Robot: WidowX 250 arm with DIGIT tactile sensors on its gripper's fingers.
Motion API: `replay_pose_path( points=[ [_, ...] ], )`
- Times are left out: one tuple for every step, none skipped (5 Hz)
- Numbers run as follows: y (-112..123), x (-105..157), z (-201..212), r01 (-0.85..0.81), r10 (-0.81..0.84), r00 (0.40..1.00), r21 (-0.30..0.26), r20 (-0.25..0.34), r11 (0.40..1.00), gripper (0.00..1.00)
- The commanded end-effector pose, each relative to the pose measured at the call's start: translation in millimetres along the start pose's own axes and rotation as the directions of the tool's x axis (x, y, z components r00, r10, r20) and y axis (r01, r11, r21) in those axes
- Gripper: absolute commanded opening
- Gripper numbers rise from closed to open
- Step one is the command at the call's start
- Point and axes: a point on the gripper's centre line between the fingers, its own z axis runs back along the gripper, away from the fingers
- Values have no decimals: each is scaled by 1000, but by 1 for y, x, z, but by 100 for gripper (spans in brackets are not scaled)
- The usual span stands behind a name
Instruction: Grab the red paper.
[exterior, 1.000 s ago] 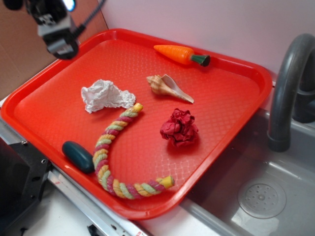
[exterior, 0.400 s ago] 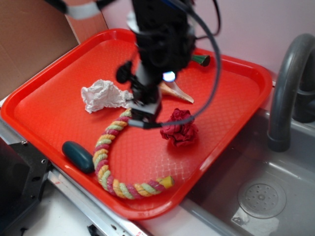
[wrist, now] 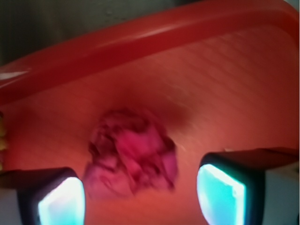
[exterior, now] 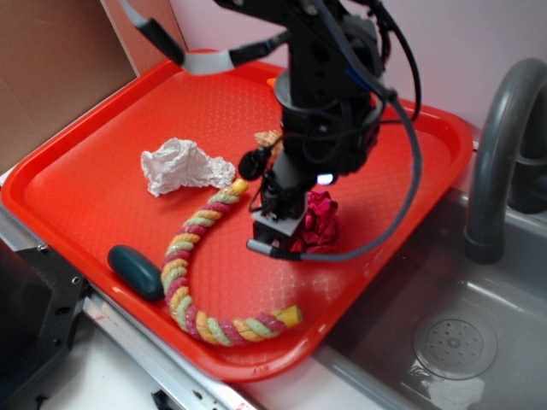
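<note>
Red paper [exterior: 323,220] lying on the orange-red tray [exterior: 94,196], right of middle, partly hidden in the exterior view behind the black arm. Pincer [exterior: 275,235] lowered just beside the paper's left flank, not yet down at the tray floor. In the wrist view, crumpled crimson ball [wrist: 133,157] sitting ahead of and between the two fingers [wrist: 61,199], nearer the left one, perhaps brushing it, though blur makes contact hard to judge. Pincer [wrist: 140,197] spread wide, nothing clamped, glowing pale pads facing inward on both sides. Tray rim [wrist: 140,35] arching across the top of that view.

Elsewhere on the tray: white wrinkly paper wad [exterior: 184,165] well to the left; multicoloured twisted rope [exterior: 192,282] curving from near the wad down to the front edge; dark teal oval piece [exterior: 135,271] at the front left, just beside the rope. Shell [exterior: 267,139] mostly covered by the arm, only a ribbed end showing. Orange carrot tip [exterior: 272,83] barely peeking out near the back rim.

Grey sink basin [exterior: 453,342] to the right of the tray, with a curved grey faucet [exterior: 500,154] rising beside it. Brown cardboard panel [exterior: 51,68] at the far left.
</note>
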Motion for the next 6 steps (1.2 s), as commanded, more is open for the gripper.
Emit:
replay_pose_path(
  points=[
    [-8, 0, -10, 93, -94, 996, -135, 1, 986, 100],
    [-3, 2, -27, 59, -64, 998, -141, -27, 988, 100],
    [-1, -3, -35, 2, -7, 999, -145, -39, 989, 83],
    [0, -9, -34, -70, 70, 998, -113, -11, 991, 0],
    [5, -28, -5, -295, 295, 955, -13, -11, 955, 0],
    [11, -63, 36, -547, 543, 837, 86, 58, 833, 0]
  ],
)
